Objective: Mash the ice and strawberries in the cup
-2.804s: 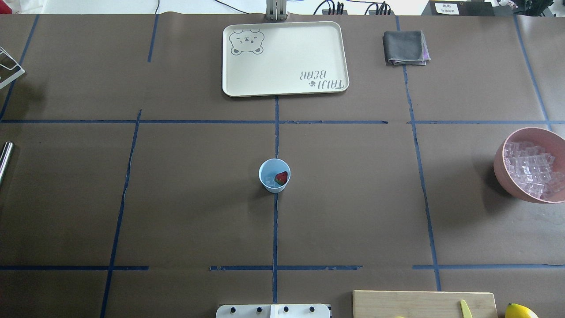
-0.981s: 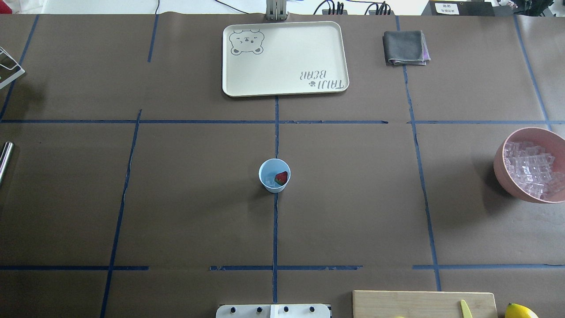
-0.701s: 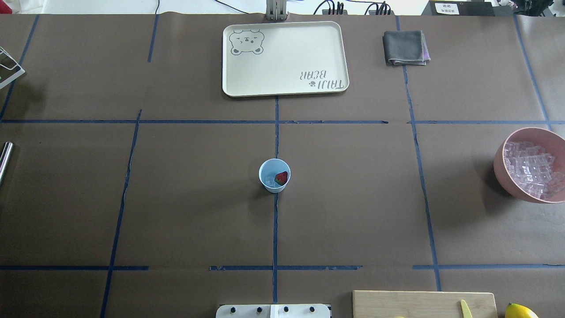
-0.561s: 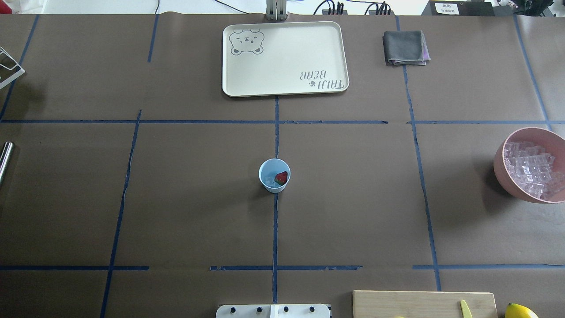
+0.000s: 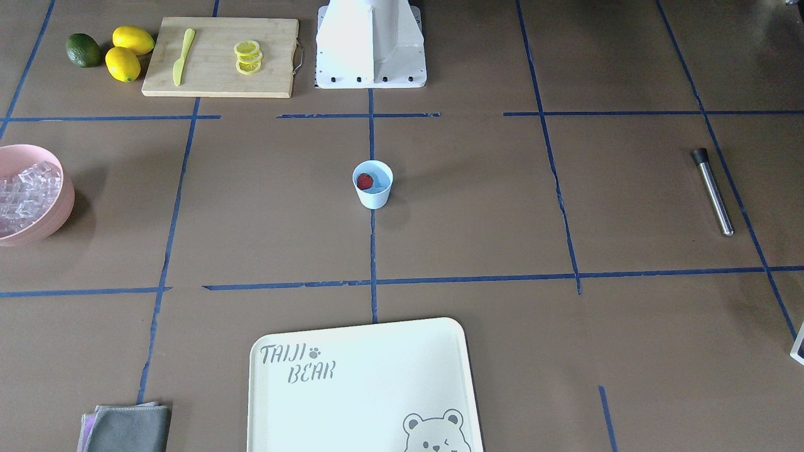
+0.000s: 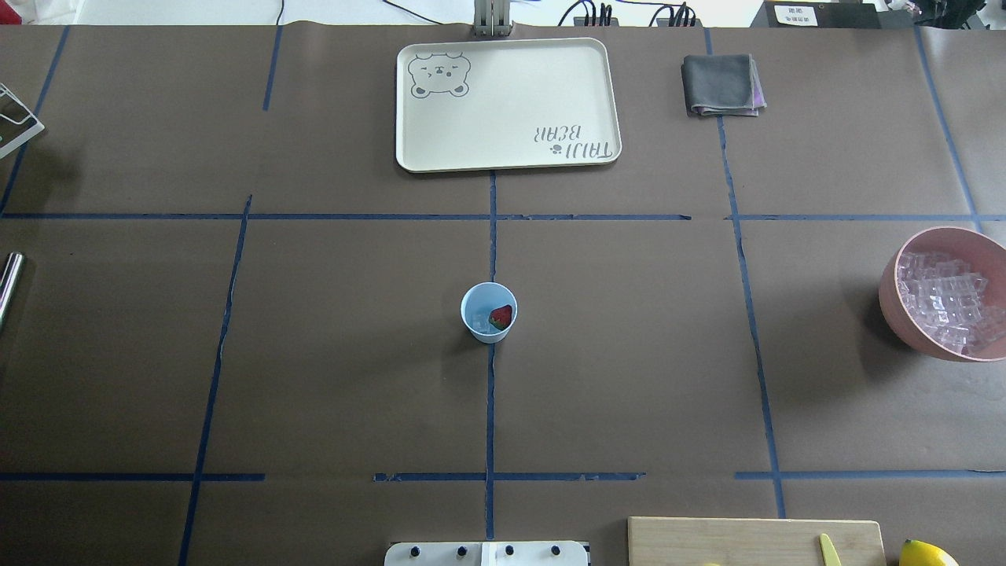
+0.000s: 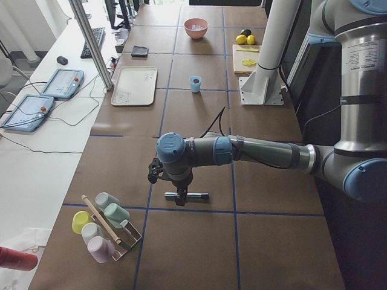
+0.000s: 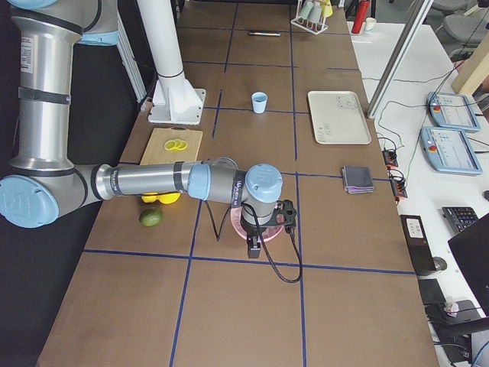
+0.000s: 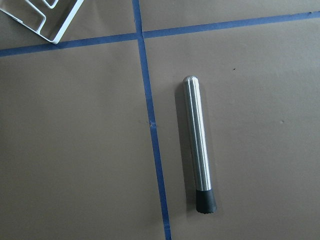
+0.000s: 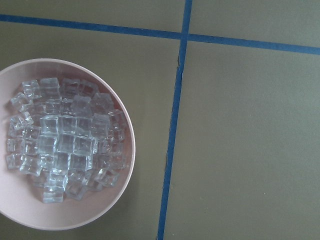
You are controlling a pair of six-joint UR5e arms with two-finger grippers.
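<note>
Blue cup [image 6: 488,312] far frm jaws.

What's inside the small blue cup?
The cup holds one red strawberry at one side, with a few clear ice cubes beside it. Whatever lies under the berry is hidden.

rod [image 9: 196,145]: brushed metal | board [image 5: 213,75]: wood | table cover [image 6: 338,354]: matt paper | ice [image 10: 65,145]: glassy

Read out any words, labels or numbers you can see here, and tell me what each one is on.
"TAIJI BEAR": printed on the cream tray, by a bear drawing.
The sticker on the left arm: too small to read.
The white sign beyond the table's far edge: blurred, unreadable.
</note>
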